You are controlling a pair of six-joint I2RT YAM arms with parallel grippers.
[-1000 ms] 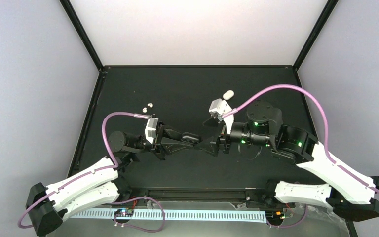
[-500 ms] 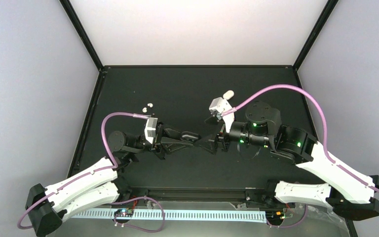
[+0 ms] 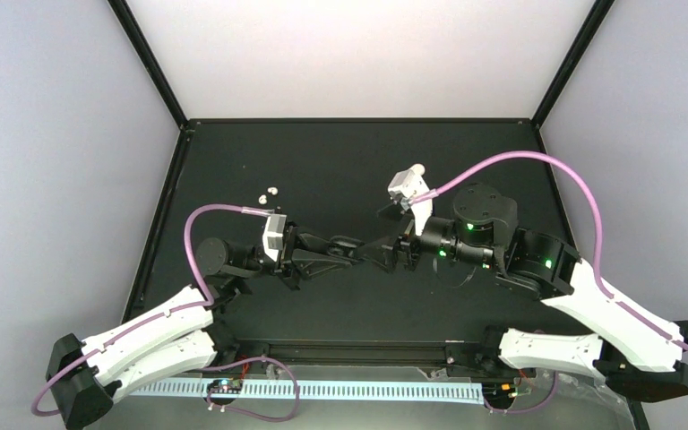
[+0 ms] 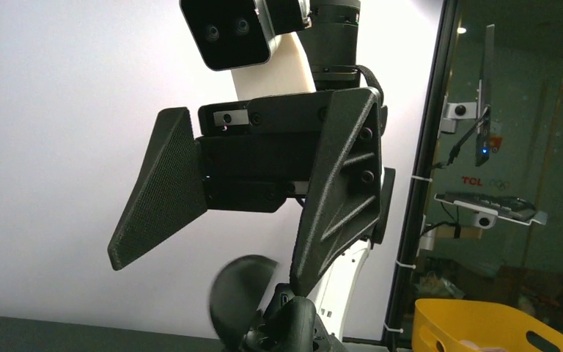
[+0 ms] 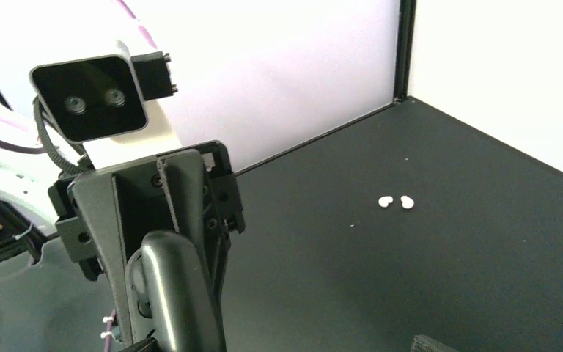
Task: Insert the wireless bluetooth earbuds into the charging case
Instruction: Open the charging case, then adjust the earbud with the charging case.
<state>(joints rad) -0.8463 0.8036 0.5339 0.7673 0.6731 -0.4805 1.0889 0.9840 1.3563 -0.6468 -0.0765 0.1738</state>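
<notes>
My left gripper (image 3: 348,246) is shut on the black oval charging case (image 3: 344,243) and holds it above the table's middle. In the left wrist view the case (image 4: 238,293) shows blurred above my own fingers (image 4: 293,323). My right gripper (image 3: 374,251) faces it from the right with its jaws wide open. One of its fingers (image 4: 333,191) comes down right beside the case, and the other (image 4: 157,194) stands well off. From the right wrist the case (image 5: 176,293) fills the lower left, with the right gripper (image 5: 280,342) open around it. The two white earbuds (image 3: 269,193) (image 5: 396,202) lie on the mat at the far left.
A small white oval object (image 3: 418,167) lies at the back, half hidden behind the right wrist camera (image 3: 405,184). The black mat (image 3: 340,161) ends at a black frame and white walls. A yellow bin (image 4: 484,330) stands beyond the enclosure.
The right arm has moved slightly right, away from the case held by the left gripper. Its wrist camera has shifted towards the back. The left arm has stayed put.
</notes>
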